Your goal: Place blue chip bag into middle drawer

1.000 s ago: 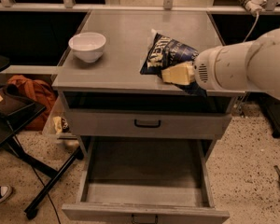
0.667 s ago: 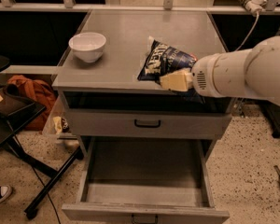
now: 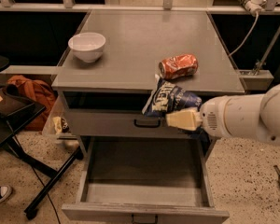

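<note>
- The hand (image 3: 177, 119) hangs in front of the cabinet, just below the counter's (image 3: 140, 36) front edge and level with the upper drawer (image 3: 107, 123).
- It pinches the bag (image 3: 170, 98) across its middle. One cream finger lies across the foil; the other is hidden behind it.
- The bag is off the counter and in the air. It stands roughly upright, its top end reaching up to the counter edge just below the can (image 3: 178, 66).
- The middle drawer (image 3: 140, 171) is pulled wide open below, its grey floor bare. The bag hangs over its back right part, well above the floor.
- The upper drawer is shut. The can lies on its side near the counter's front edge, and a bowl (image 3: 87, 45) sits at the left; neither is in the way.
- Step in hand, as I judge it: carrying the bag from the counter to the middle drawer. The pick is done; the drop is not.
- The next move calls for bringing the hand down and a little forward, clear of the upper drawer's front, until the bag is inside the drawer walls, and only then letting go.
- Risk: the bag is light and held across its middle, so a release from this height could let it flutter onto the rim or past it.
</note>
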Robot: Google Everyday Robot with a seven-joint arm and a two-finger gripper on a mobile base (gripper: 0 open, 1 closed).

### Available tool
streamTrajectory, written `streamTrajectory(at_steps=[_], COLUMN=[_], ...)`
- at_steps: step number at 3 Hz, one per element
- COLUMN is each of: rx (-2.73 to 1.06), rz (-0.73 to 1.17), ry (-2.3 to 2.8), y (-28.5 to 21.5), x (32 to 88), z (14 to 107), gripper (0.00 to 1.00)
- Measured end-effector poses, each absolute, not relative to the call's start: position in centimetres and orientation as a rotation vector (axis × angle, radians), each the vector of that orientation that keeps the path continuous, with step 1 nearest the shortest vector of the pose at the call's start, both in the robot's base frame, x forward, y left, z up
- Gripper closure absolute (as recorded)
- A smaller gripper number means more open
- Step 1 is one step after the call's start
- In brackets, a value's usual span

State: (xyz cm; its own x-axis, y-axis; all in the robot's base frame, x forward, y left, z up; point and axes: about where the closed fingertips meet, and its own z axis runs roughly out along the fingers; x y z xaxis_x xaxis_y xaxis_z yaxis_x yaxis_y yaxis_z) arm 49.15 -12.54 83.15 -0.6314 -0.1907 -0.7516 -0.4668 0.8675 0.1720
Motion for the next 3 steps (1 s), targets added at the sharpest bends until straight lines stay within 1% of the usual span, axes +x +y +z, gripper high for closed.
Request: streamTrajectory(at_steps=[1, 3], rx=[-0.420, -0.345], rz=[0.526, 0.726], ry=[2.340, 2.552], y=[-13.2, -11.8], x=[46.7, 44.5], z=[78.3, 65.8], gripper=[1.00, 1.00])
